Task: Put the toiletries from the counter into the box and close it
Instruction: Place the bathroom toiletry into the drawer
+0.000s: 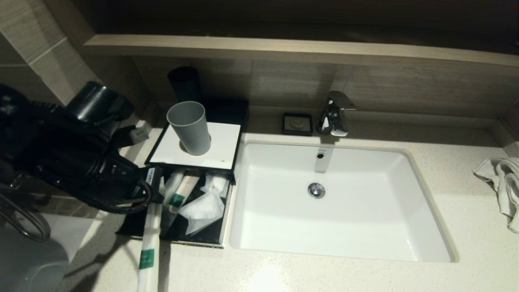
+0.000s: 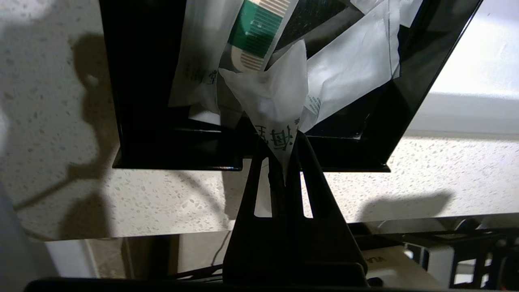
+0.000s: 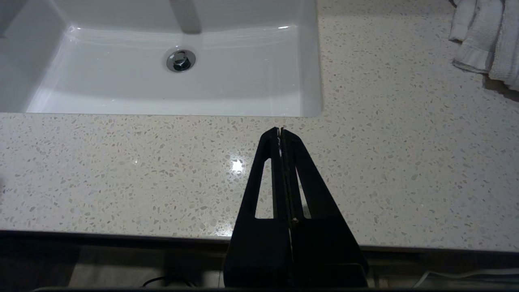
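From the head view, the left arm reaches in over the near-left part of the counter (image 1: 365, 275), its gripper (image 1: 152, 190) at the left edge of the open drawer (image 1: 202, 237) of the black box (image 1: 194, 162). A long slim packet (image 1: 149, 243) with a green label hangs from that spot, slanting down across the drawer's front edge toward the near edge of the counter. Inside the drawer lie more packets (image 1: 178, 188) and crumpled clear sachets (image 1: 202, 211). A grey cup (image 1: 189, 127) stands on the box's white top panel, a small soap dish (image 1: 297, 123) sits beside the tap (image 1: 335, 113), and a white towel (image 1: 502, 186) lies at the far right, past the sink (image 1: 340, 202). In the left wrist view, the left gripper (image 2: 285, 162) is pinched tight on the tip of a translucent white packet (image 2: 275, 97) printed with green characters; it fans out over the drawer's front lip, with a green-labelled packet (image 2: 255, 28) and sachets (image 2: 348, 73) lying in the drawer (image 2: 142, 121) beyond. In the right wrist view, the right gripper (image 3: 280, 132) has its fingers pressed together, holding nothing, above bare counter just in front of the sink (image 3: 182, 81).
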Tool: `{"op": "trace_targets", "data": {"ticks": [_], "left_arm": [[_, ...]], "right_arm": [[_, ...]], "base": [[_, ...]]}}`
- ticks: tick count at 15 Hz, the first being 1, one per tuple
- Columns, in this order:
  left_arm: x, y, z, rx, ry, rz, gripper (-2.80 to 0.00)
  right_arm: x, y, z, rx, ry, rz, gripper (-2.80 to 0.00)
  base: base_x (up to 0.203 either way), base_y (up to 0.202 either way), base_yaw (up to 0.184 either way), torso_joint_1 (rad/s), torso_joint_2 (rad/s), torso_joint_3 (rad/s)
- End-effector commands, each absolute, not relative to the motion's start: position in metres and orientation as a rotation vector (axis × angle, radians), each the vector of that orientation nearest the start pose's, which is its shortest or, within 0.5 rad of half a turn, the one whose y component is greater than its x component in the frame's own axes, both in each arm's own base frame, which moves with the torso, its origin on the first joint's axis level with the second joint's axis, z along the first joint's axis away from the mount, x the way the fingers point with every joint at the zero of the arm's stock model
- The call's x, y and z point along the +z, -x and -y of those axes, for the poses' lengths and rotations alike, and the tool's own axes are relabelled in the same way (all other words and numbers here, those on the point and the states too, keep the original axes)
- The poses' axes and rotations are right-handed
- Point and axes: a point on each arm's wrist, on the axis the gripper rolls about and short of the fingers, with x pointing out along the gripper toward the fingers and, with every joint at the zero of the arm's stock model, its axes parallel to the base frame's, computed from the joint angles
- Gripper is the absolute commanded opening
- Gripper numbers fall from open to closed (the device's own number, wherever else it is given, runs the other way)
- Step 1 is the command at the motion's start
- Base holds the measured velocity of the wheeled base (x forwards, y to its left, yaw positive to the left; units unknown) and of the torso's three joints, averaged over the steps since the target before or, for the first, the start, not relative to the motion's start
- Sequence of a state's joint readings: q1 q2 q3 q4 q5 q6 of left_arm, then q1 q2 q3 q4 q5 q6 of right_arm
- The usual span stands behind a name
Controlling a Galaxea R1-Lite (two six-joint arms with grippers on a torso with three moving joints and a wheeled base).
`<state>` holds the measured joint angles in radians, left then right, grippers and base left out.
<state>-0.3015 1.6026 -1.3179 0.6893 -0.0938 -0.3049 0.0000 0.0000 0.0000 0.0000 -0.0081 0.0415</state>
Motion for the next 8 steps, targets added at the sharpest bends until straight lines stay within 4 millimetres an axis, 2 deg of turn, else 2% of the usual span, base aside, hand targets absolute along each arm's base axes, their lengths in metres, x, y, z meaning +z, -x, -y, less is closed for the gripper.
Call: {"op": "trace_targets", "data": {"ticks": [1,4,8], "left_arm": [[0.230,-0.264,0.085,-0.236,0.110,-1.064,-2.80],[0.233,-0.285,0.091,-0.252,0.085,-1.058,-2.80],[0.226,-0.305,0.098,-0.264,0.050,-1.101,-2.80]], "right_arm": [[0.075,0.023,0.000,-0.008,-0.042,0.000,-2.80],[0.075,0.023,0.000,-0.008,-0.043,0.000,-2.80],[0.075,0.023,0.000,-0.008,-0.043,0.000,-2.80]], "base": [[0.000,0.000,0.000,0.000,0.00,0.000],[0.000,0.000,0.000,0.000,0.00,0.000],[0.000,0.000,0.000,0.000,0.00,0.000]]}}
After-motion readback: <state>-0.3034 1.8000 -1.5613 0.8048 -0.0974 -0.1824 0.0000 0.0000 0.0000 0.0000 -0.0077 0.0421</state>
